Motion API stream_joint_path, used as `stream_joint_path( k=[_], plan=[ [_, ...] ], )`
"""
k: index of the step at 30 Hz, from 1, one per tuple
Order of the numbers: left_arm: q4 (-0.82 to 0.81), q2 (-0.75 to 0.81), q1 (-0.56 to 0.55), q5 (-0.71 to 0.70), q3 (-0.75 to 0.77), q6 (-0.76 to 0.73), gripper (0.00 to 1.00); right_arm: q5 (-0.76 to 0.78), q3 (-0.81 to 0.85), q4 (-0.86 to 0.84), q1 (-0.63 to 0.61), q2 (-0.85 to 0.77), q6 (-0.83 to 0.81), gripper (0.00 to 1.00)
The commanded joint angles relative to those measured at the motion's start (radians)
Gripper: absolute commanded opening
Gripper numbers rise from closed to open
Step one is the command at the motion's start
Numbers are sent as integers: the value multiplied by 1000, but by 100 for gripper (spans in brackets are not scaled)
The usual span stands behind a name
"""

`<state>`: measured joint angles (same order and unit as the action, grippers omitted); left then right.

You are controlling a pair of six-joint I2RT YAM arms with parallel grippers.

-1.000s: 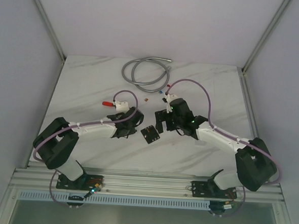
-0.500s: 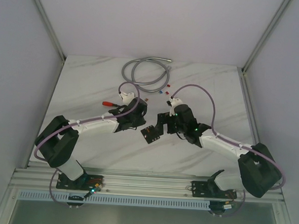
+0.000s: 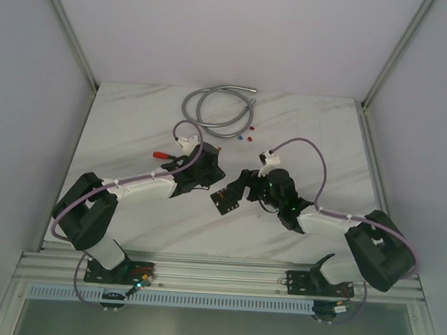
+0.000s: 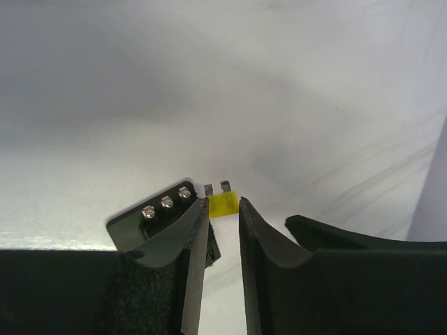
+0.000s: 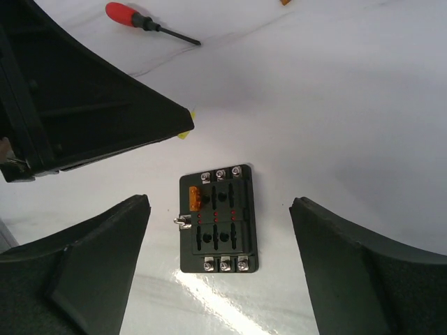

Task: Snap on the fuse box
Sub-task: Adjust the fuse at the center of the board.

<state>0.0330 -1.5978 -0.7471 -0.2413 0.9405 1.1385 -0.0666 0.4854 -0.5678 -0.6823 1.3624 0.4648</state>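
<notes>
No text, label, brand, number or sign is being shown legibly in any view; nothing readable is being made out on the fuse box (image 5: 218,220).

bare desk (image 5: 349,105) rings the fuse box (image 5: 218,220); both grippers hang near it, the left one (image 4: 223,202) with its yellow fuse (image 4: 224,206).

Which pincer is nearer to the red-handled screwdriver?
Left. The left pincer is close to the screwdriver; the right pincer hangs farther off, over the black square plastic fuse box.
</notes>
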Motion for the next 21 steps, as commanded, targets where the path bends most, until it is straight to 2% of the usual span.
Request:
stream_joint_path(
  k=[1,8,11,13,17,21],
  plan=[
    [-73,5,7,51,-23,72,32,18,-60,-270,-2,42,77,86],
    [-131,25,8,85,-56,151,32,55,-118,-507,-12,99,112,72],
    [-145,37,8,88,-69,178,32,67,-121,-563,-16,121,112,69],
    [-159,41,8,96,-79,195,32,76,-120,-595,-24,139,112,61],
    [-185,46,7,110,-93,226,32,95,-113,-644,-42,171,109,53],
    [-206,54,7,117,-105,251,32,128,-121,-681,-60,227,106,49]
  ],
)
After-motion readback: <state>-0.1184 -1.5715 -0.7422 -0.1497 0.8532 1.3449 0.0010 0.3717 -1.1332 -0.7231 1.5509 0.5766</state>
